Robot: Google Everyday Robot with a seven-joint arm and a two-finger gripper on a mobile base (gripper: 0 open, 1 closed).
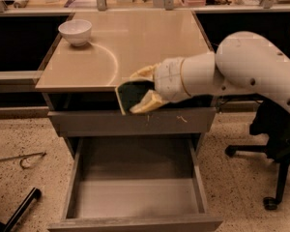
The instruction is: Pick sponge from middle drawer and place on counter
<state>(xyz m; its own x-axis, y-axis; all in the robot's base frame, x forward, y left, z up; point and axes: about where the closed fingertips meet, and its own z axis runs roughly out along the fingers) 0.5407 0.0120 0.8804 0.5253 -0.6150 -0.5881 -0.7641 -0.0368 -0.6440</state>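
Note:
My gripper (pixel 141 91) comes in from the right on a thick white arm and is shut on the sponge (pixel 131 95), dark green face toward me with a yellow edge. It holds the sponge in the air at the front edge of the tan counter (pixel 135 42), above the middle drawer (pixel 135 187). The drawer is pulled out wide and its grey inside is bare. One pale finger (pixel 144 72) lies above the sponge and one below it.
A white bowl (pixel 76 31) stands at the counter's back left, by a pale arc mark. A scratched grey drawer front (pixel 135 121) sits under the counter. A black office chair (pixel 275 144) stands at right. A dark pole (pixel 17 211) lies on the floor at left.

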